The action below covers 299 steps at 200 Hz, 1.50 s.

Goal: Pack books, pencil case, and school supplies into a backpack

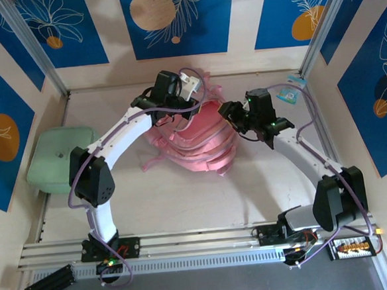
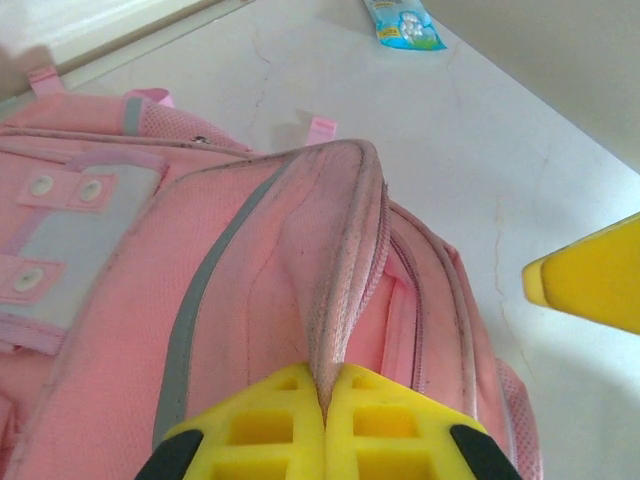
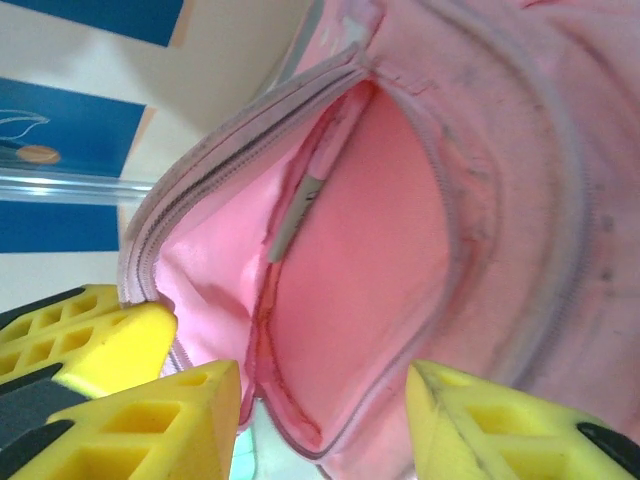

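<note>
Left gripper (image 2: pixel 325 405): fingers closed flat on a raised fold of the pink backpack (image 2: pixel 250 290) beside its zipper, so that I hold the pocket mouth up from one side. Right gripper (image 3: pixel 325 385): fingers parted about halfway with nothing between them, poised at the mouth of the open compartment. In the overhead view the backpack (image 1: pixel 200 144) lies mid-table between the two arms, well apart from the mint-green case (image 1: pixel 61 157) at the left wall and the small blue packet (image 1: pixel 288 95) at the right rear. Inside the compartment a thin pen-like stick (image 3: pixel 295 215), greyish-green with a pinkish end, rests against the pink lining; I take it for the school supply, already in. Hazards, as I judge them: (a) the pinched fold is soft fabric, and a pull from the right arm could draw it out of the left fingers, letting the mouth fall shut; (b) the right fingers (image 3: pixel 170 420) sit just beside the zipper edge, so retreating at an angle could snag the teeth and drag the whole bag; (c) the two grippers work close together at the same opening, and a careless sideways move might knock one into the other; (d) tipping the mouth downward could let the stick slide back out.
</note>
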Motion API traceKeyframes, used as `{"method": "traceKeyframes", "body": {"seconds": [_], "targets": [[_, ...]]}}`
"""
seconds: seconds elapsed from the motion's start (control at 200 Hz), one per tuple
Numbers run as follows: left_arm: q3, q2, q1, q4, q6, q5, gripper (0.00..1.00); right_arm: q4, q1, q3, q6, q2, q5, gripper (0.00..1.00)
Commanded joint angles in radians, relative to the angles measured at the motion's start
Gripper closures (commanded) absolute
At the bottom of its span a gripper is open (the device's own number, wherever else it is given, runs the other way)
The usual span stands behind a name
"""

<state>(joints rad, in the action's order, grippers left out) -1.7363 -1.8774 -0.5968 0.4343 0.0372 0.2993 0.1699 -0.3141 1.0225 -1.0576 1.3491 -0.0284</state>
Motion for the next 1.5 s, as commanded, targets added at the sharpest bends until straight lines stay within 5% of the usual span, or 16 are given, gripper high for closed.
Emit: {"method": "traceKeyframes", "body": {"seconds": [0.0,0.155,0.27,0.535,0.885,1.16,1.49], "targets": [[0.007,0.032,-0.004,-0.119,0.011,0.114,0.91,0.146,0.001,-0.015,0.071,-0.04,0.119,0.5],[0.078,0.073,0.009,-0.141,0.018,0.249,0.68,0.202,0.002,-0.016,0.083,-0.092,0.207,0.43],[0.176,0.148,0.044,-0.198,0.092,0.283,0.4,0.231,0.002,-0.012,0.08,-0.111,0.256,0.38],[0.51,0.368,0.207,-0.286,0.354,0.103,0.07,0.256,-0.004,0.003,0.126,-0.111,0.285,0.32],[0.668,0.35,0.31,-0.358,0.566,0.186,0.08,0.219,-0.022,0.024,0.23,-0.094,0.265,0.15],[0.648,0.198,0.31,-0.525,0.76,0.266,0.25,0.254,-0.025,0.035,0.321,-0.08,0.184,0.13],[0.597,0.103,0.31,-0.556,0.807,0.325,0.51,0.269,-0.081,0.144,0.339,0.076,0.076,0.17]]}}
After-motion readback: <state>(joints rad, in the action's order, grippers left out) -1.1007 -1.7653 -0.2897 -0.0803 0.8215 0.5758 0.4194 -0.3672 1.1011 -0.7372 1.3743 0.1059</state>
